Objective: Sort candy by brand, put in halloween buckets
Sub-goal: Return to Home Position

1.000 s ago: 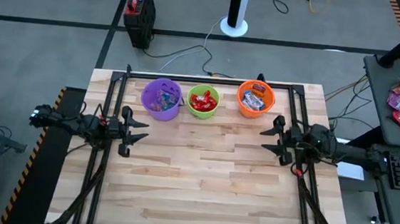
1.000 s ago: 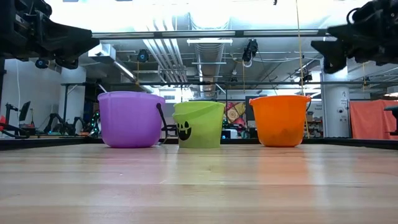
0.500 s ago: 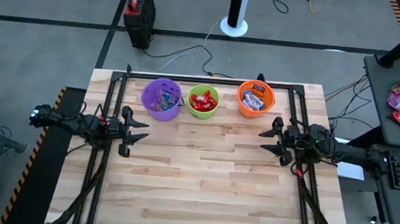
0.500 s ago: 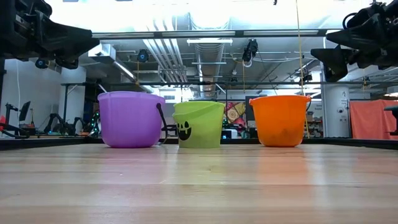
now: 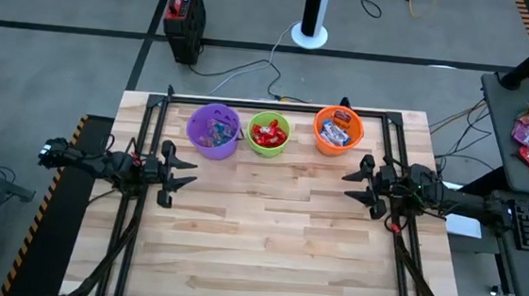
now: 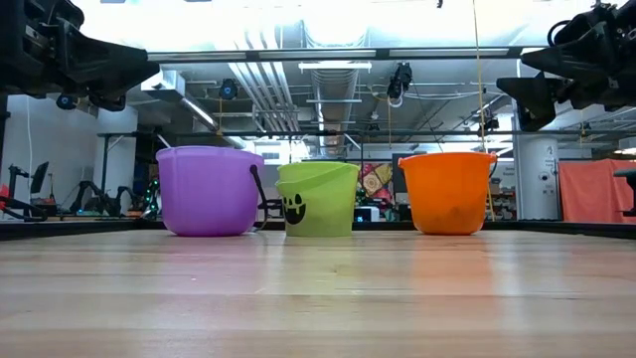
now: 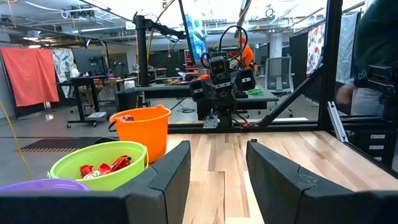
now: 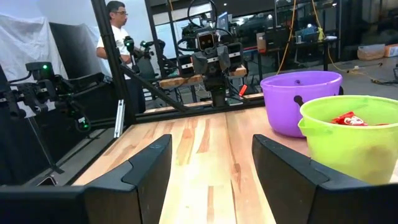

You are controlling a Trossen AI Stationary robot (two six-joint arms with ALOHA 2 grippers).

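Wooden table (image 5: 266,252) from above: the left gripper (image 5: 179,172) and right gripper (image 5: 358,186) face each other from opposite sides, fingers spread and empty. Both sit well apart from the purple bucket (image 5: 213,129), green bucket (image 5: 268,134) and orange bucket (image 5: 338,131) lined along the far edge, candy (image 5: 267,137) inside. At table height both arms hang higher than the upright buckets, and each wrist camera shows parted fingers (image 7: 168,180) with open boards ahead, so the retreat looks unobstructed.
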